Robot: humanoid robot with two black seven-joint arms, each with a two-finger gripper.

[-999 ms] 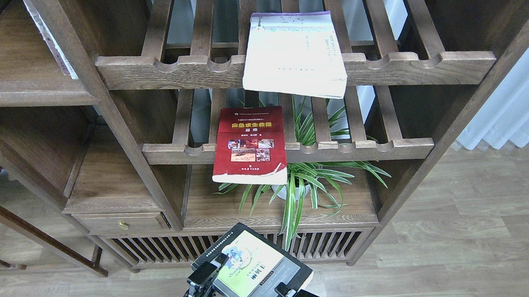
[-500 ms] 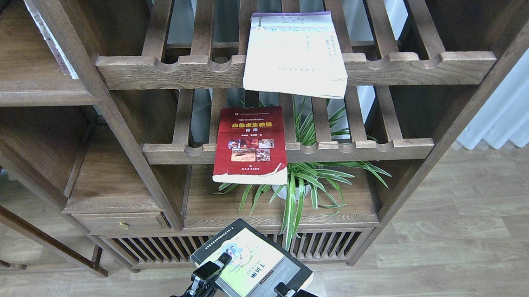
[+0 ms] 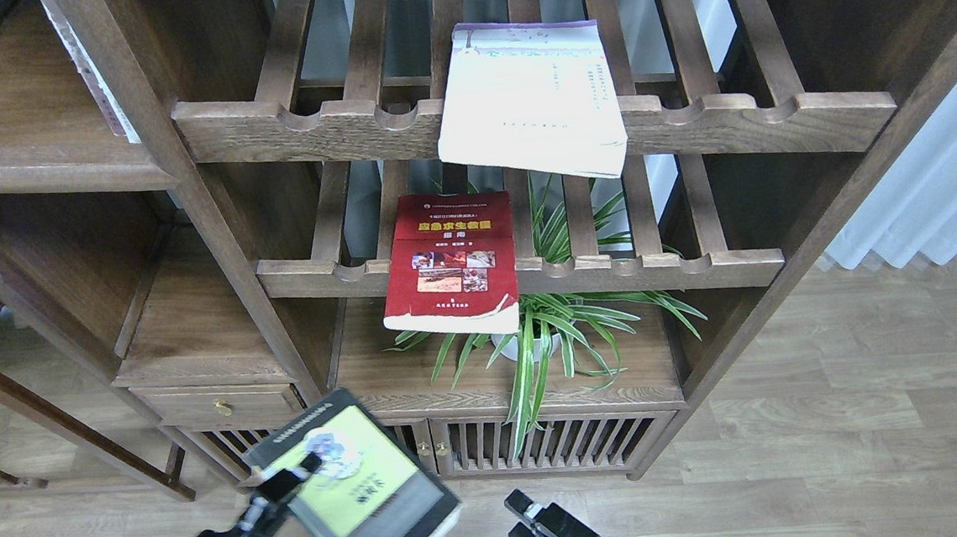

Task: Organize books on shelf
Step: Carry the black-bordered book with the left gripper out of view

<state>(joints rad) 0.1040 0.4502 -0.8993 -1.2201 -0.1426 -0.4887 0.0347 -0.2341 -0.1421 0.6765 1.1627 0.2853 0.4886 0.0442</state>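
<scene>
1. Left gripper (image 3: pixel 287 481) pinches the left edge of the black-grey book (image 3: pixel 355 483), held tilted, near and left, in front of the cabinet base.
2. Right gripper (image 3: pixel 522 505) is apart from that book; cannot tell its finger spacing (small, dark).
3. Red book (image 3: pixel 453 262) overhangs the lower slatted rack (image 3: pixel 613 272).
4. Cream-white book (image 3: pixel 530 101) overhangs the upper slatted rack (image 3: pixel 309 129).

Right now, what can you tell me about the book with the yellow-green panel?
The black-grey book is a paperback with a yellow-green panel on its cover, a small picture at the panel's top and dark lettering too blurred to read. It is closed, tilted, cover up, held in the air low in the view, in front of the cabinet's bottom doors. The left gripper grips its left edge, one finger lying on the cover. The right gripper is clear of it.
</scene>
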